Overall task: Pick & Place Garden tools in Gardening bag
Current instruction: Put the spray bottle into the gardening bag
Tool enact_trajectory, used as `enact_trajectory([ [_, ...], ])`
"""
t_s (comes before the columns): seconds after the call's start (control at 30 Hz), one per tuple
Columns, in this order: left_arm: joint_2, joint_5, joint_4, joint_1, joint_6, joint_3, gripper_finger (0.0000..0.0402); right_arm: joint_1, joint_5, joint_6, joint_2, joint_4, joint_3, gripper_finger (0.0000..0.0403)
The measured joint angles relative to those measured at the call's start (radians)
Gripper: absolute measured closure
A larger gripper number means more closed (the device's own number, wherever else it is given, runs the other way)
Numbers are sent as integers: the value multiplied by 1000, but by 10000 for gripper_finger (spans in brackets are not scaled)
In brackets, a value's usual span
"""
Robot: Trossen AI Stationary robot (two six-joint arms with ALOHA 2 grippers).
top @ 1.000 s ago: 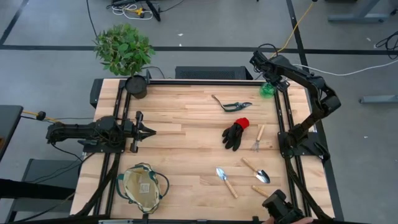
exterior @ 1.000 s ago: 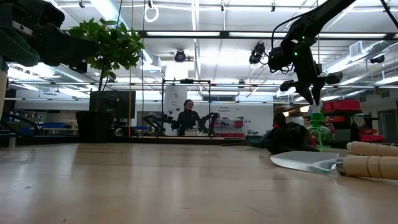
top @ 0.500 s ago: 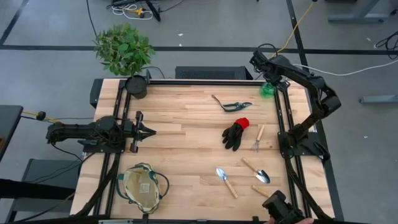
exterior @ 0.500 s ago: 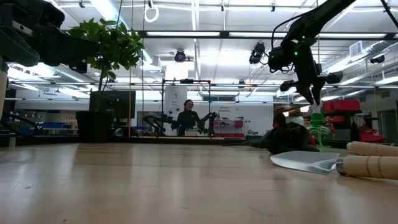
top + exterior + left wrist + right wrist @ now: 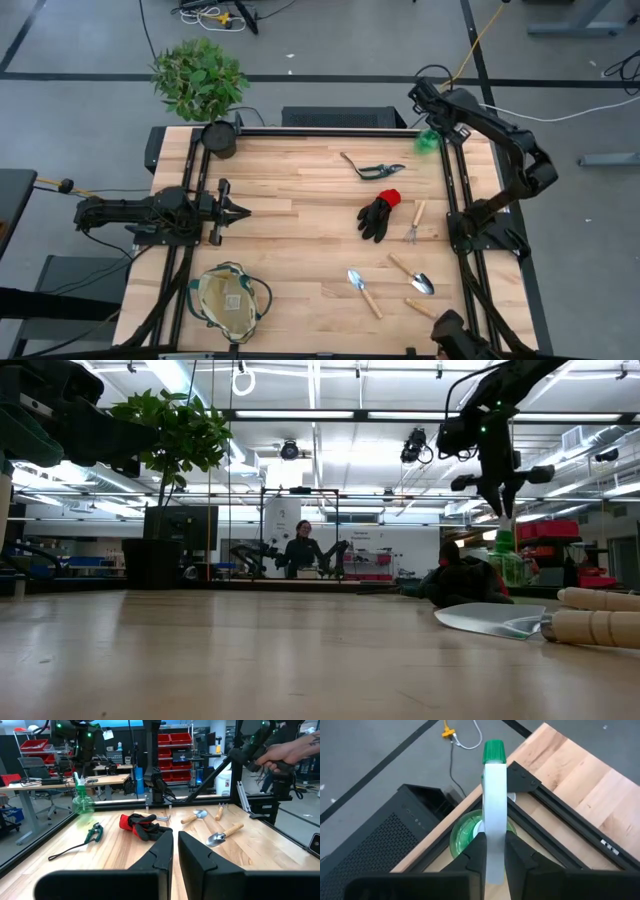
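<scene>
One gardening bag (image 5: 231,299), no tools visible inside.

Pale wood table (image 5: 300,230), translucent green plastic spray bottle (image 5: 470,836)

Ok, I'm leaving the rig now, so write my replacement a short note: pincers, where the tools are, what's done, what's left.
Right pincer: shut on the spray bottle's white nozzle at the table's far right corner.
Left pincer: shut, empty, waiting at the left edge.
Bag: near left corner; no tool can be seen in it.
On the table: shears, glove, fork, two trowels, another wooden handle near the front edge.
Done: bottle gripped.
Left: carry the bottle to the bag, then the other tools.
</scene>
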Motion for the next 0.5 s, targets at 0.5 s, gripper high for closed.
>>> enact_trajectory([
  [0.5,0,0,0,0,0,0,369,34,-91,-309,-57,21,92,359],
])
